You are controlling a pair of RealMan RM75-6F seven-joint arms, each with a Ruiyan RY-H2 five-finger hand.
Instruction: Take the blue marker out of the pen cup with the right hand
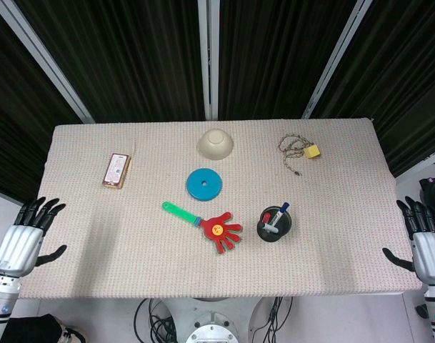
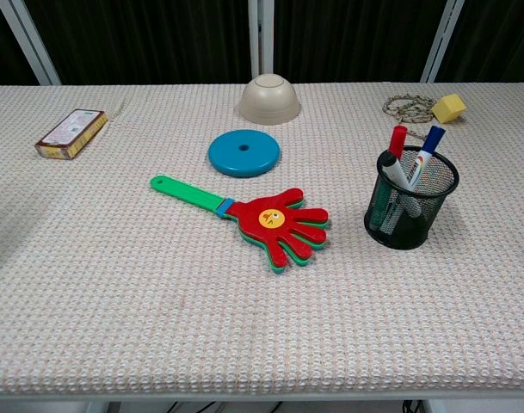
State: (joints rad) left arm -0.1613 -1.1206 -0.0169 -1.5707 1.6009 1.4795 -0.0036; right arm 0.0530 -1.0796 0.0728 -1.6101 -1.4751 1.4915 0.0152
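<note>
A black mesh pen cup (image 2: 410, 200) (image 1: 274, 224) stands right of the table's middle. In it lean a blue-capped marker (image 2: 426, 151) (image 1: 283, 210) and a red-capped marker (image 2: 397, 143). My right hand (image 1: 426, 241) hangs open beyond the table's right edge, well away from the cup, fingers apart and holding nothing. My left hand (image 1: 28, 234) is open off the left edge. Neither hand shows in the chest view.
A red and green hand clapper (image 1: 206, 224) lies left of the cup. Behind it sit a blue disc (image 1: 204, 184) and an upturned beige bowl (image 1: 216, 143). A small box (image 1: 116, 170) lies at the left, a cord with a yellow block (image 1: 300, 151) at the back right.
</note>
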